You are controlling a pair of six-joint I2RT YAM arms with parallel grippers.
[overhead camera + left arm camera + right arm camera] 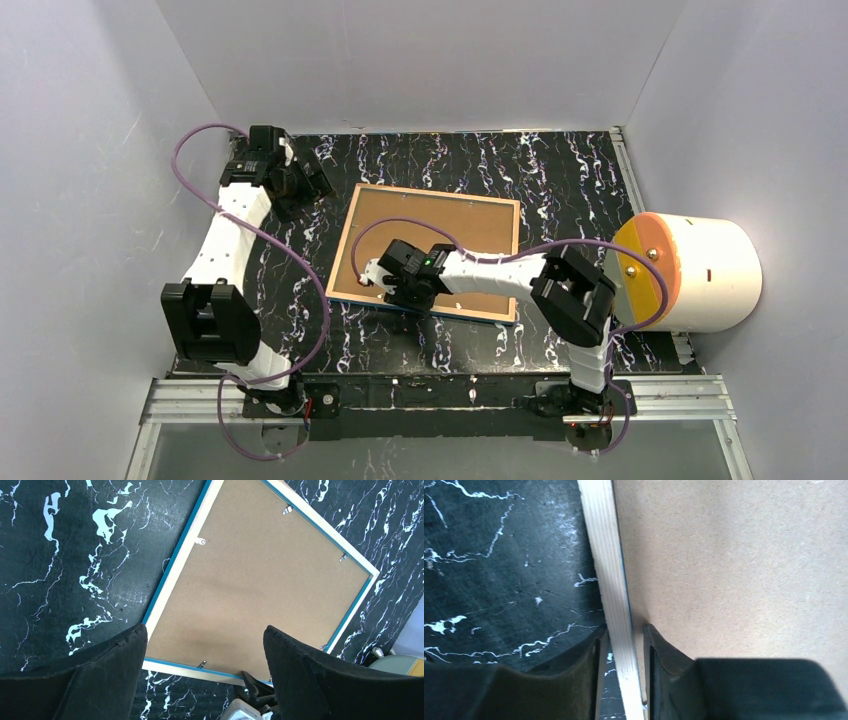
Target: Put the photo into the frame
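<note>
**A:** From the overhead camera, where does the frame point(440, 193) sit?

**B:** Flat on the dark marbled counter point(560, 170), near the middle and turned a little askew. Its back faces up, with the brown backing board point(450, 225) filling the pale wood rim. A thin blue edge shows along the near side.

**A:** And the arms?

**B:** The right tool point(374, 280) is down at about the middle of the frame's near side, its arm reaching across the near edge. The left tool point(315, 180) is at the far left of the counter, off the frame and apart from its far-left corner. A white drum point(715, 265) with an orange face lies at the right edge.

**A:** What does the left wrist camera show?

**B:** The left tool's two black fingers point(100, 675) stand wide apart with nothing between them. It is held above the counter and looks down on the whole back of the frame. Small metal tabs point(200, 541) sit along the board's edges.

**A:** And the right wrist camera?

**B:** It is very close in. The wood rim runs up between the right tool's fingers. The outer finger point(569, 680) is over the counter side and the inner finger point(669, 665) is on the backing board, right against the rim. A sliver of counter shows between the outer finger and the wood. So the tool straddles the rim, but I cannot tell whether it is clamped on it.
</note>
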